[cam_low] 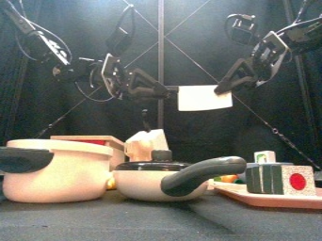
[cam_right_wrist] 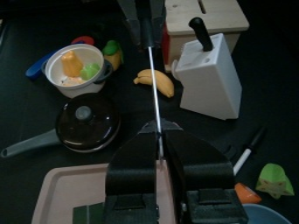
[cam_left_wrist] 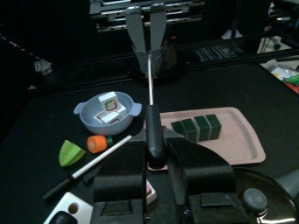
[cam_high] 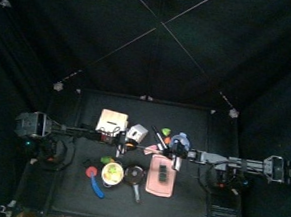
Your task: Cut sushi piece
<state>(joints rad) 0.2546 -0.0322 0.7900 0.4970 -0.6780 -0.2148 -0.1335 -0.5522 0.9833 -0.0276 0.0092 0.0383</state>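
Frying pan (cam_low: 170,176) front | sushi (cam_low: 278,178) on board (cam_low: 265,196) | left pincer (cam_left_wrist: 151,157) gripping knife (cam_left_wrist: 153,79)

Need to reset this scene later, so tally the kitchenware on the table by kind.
Cream pot: 1
Black pan: 1
Blue bowl: 1
Knife block: 1
Pink cutting board: 1
Total: more than 5, with the knives

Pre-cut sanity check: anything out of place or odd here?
Nothing spilled. Oddity: the knife hangs mid-air, handle in the left gripper, blade at the right gripper; sushi sits on the pink board.
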